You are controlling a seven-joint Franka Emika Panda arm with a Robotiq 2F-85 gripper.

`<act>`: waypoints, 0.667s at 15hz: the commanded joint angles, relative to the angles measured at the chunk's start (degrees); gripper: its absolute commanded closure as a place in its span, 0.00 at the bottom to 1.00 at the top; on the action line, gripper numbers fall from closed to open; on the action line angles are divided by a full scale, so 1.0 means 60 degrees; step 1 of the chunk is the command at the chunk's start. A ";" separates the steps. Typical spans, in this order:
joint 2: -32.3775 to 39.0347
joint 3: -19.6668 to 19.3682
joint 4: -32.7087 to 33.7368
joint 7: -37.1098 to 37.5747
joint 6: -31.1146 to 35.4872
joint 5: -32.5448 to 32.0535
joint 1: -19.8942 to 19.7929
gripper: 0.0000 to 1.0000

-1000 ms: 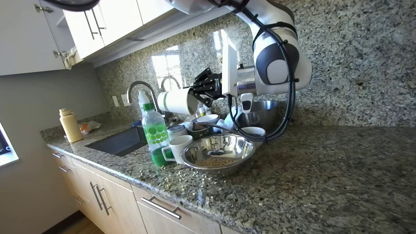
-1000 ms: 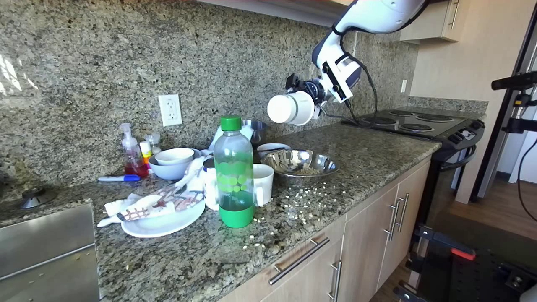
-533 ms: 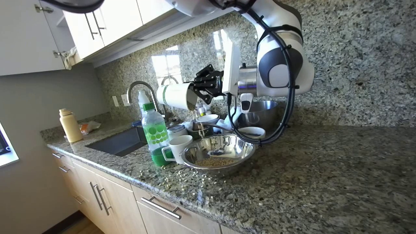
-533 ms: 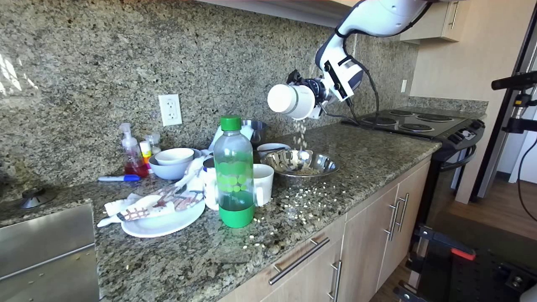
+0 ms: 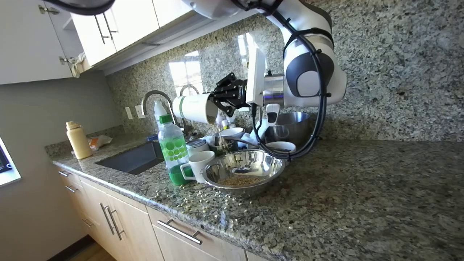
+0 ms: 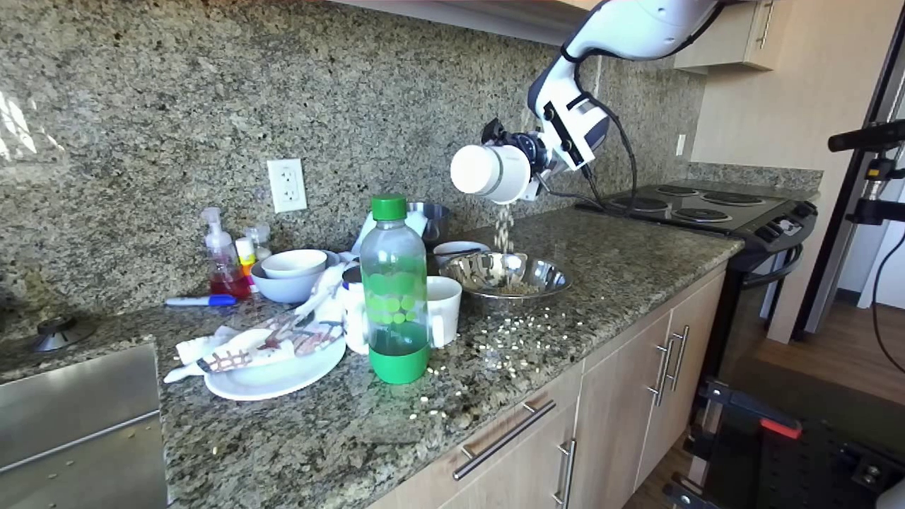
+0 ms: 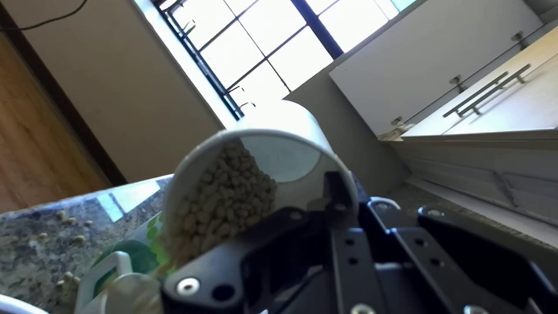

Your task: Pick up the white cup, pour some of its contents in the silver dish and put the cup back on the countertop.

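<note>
The white cup (image 5: 193,108) is tipped on its side, mouth slanting down, high above the silver dish (image 5: 267,165). It also shows in an exterior view (image 6: 486,172). My gripper (image 5: 214,100) is shut on the cup's rim, one finger inside and one outside, as the wrist view (image 7: 348,192) shows. Pale pellets (image 7: 231,192) are heaped along the cup's lower wall inside. A stream of pellets (image 6: 503,230) falls from the mouth into the dish's near-cup side. Pellets lie in the dish's bottom. The dish stands on the granite countertop (image 5: 362,188).
A green-capped bottle (image 6: 394,311) and a white mug (image 5: 199,165) stand beside the dish. Spilled pellets (image 5: 197,201) lie before it. A larger metal bowl (image 5: 295,128) is behind. A plate with cloth (image 6: 272,367), a sink (image 5: 136,159) and a stove (image 6: 696,201) are farther along.
The cup's mouth has tipped lower, and the cup has shifted slightly. Pellets have begun to fall; none were falling one second ago. The dish has not moved.
</note>
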 commanded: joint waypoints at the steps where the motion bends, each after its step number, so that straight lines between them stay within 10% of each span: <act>1: -0.0811 -0.0437 -0.0396 0.0043 0.1184 -0.1044 0.0506 0.99; 10: -0.2886 -0.0298 -0.1634 0.0278 0.4677 -0.4644 0.1651 0.99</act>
